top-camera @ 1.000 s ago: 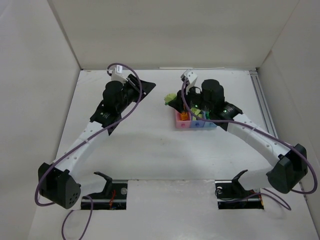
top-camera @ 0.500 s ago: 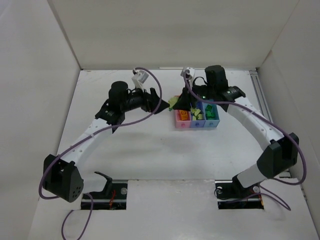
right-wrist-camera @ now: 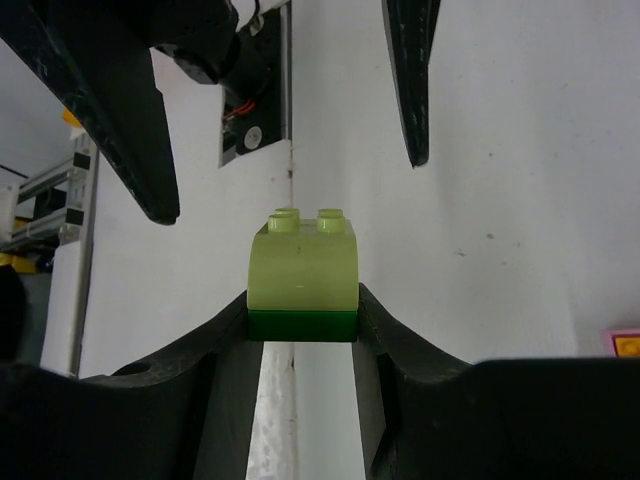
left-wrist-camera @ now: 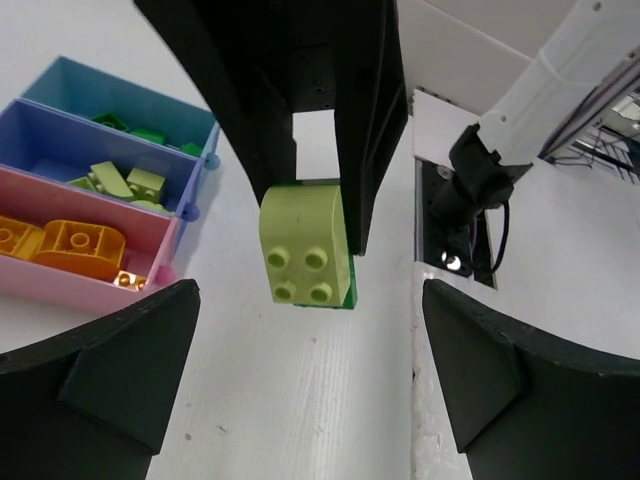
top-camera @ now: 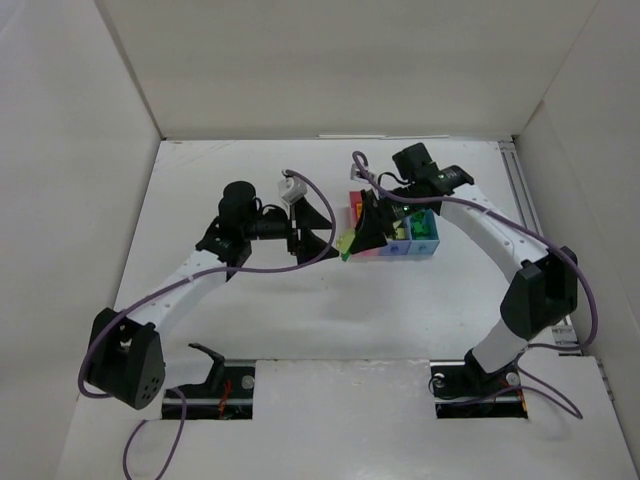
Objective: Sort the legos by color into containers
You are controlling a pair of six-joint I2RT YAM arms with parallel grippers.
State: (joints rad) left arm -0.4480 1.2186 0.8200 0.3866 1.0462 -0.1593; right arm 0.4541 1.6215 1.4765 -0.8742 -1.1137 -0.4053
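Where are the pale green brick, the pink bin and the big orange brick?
pale green brick (left-wrist-camera: pixel 305 240): left wrist view, studded face.
pink bin (left-wrist-camera: pixel 166 248): left wrist view, end wall.
big orange brick (left-wrist-camera: pixel 82 245): left wrist view, curved top.

The right tool (right-wrist-camera: pixel 302 312) has swung from the containers' far-left corner to their near-left corner, carrying its pinched yellow-green brick (right-wrist-camera: pixel 302 268) along. The left tool (top-camera: pixel 316 232), fingers spread, has travelled right and nearer, and now faces that brick closely.
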